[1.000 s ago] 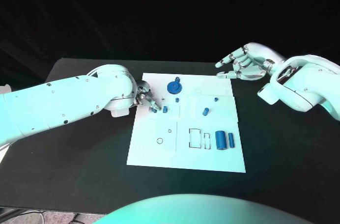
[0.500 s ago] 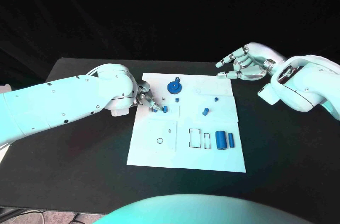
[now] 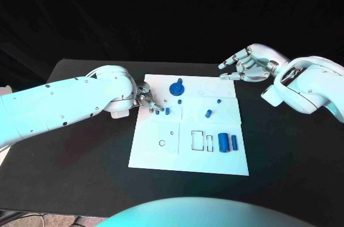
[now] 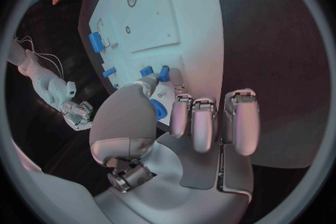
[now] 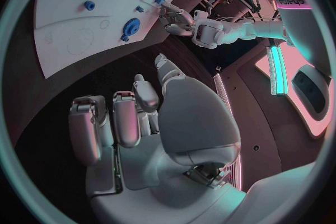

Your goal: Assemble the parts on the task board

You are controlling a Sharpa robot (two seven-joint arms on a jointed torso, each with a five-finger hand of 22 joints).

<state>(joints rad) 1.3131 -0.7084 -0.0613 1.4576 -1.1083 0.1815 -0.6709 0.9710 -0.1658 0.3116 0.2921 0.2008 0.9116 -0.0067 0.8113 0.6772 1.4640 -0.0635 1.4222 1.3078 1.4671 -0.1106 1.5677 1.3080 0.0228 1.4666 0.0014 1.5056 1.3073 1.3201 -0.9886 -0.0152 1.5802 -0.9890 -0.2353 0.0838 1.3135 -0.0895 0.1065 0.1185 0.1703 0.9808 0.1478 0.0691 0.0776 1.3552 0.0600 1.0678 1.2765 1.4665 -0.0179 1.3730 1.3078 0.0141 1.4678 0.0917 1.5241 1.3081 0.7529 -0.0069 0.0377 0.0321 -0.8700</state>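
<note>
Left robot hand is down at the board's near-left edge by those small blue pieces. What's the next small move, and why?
Probably close the left robot hand on the small blue part at its fingertips and lift slightly. The fingers already sit at the task board edge beside the parts, while the right robot hand hovers off the board holding nothing.

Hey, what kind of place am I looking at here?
Probably a robotics lab test bench: a black table holding a white task board with small blue parts, worked by two white arms, the left hand at the board.
</note>
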